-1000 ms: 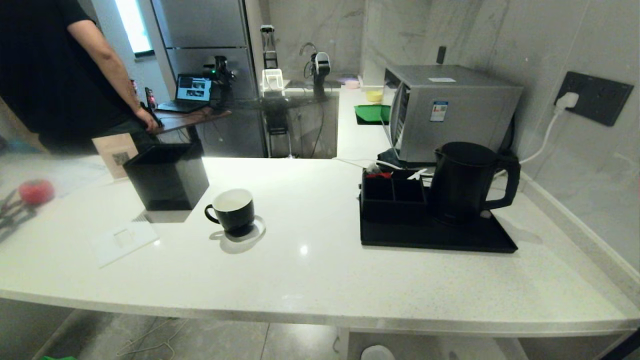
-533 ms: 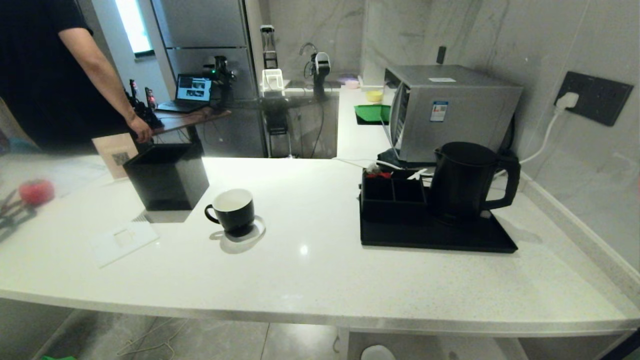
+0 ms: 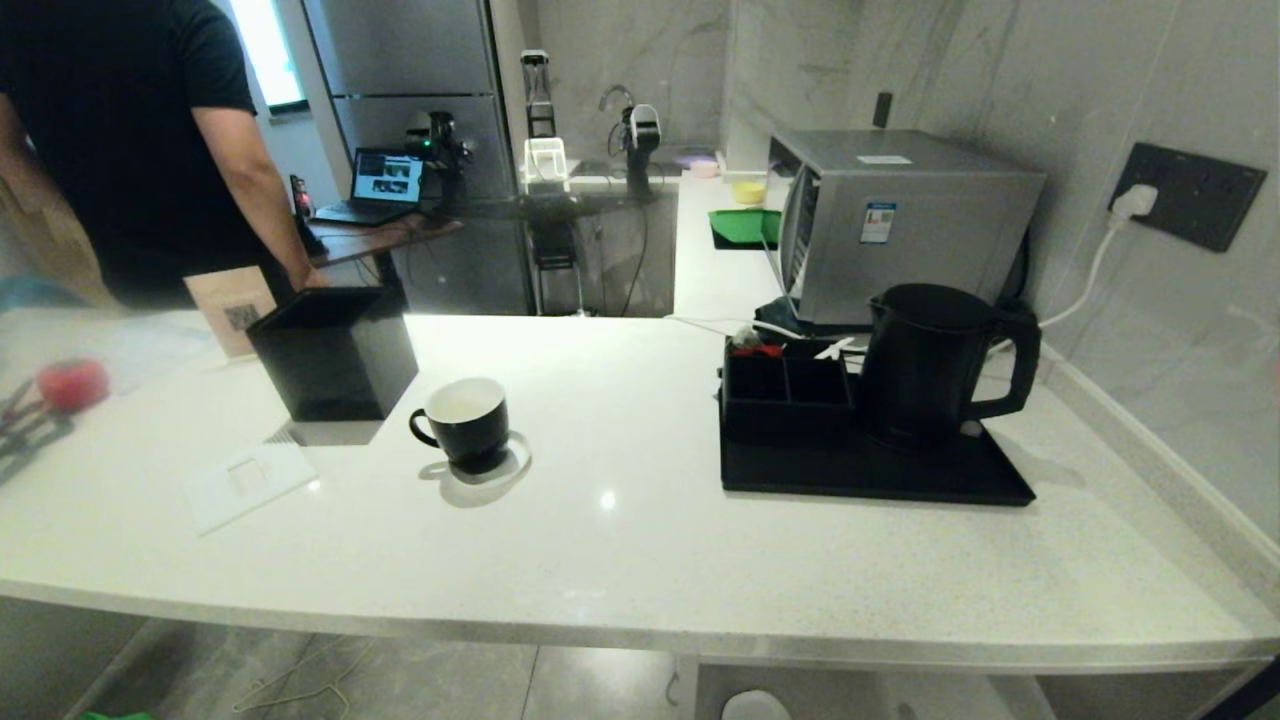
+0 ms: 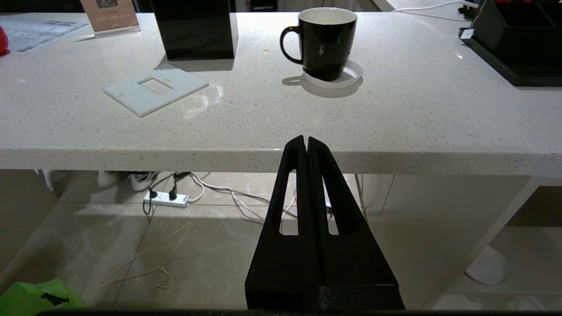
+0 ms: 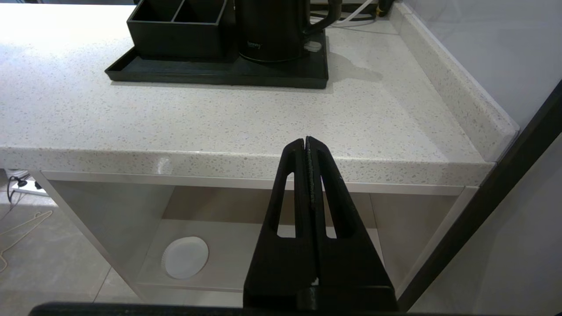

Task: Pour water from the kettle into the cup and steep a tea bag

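The tall black kettle stands on a black tray at the right of the white counter, handle to the right. The black cup, white inside, sits on a clear coaster left of centre. The tea bag is in the caddy on the tray, its white tag hanging over the left side. Neither arm shows in the head view. My left gripper hangs shut and empty before the counter's front edge, below the cup. My right gripper is shut and empty too, in front of the edge, short of the tray.
A black divided caddy stands on the tray left of the kettle. An open black square box and a white flat frame lie left of the cup. A microwave is behind the kettle. A person stands at the back left.
The person at the back left has shifted right and lowered an arm behind the black box. The counter's things and both grippers have not moved.
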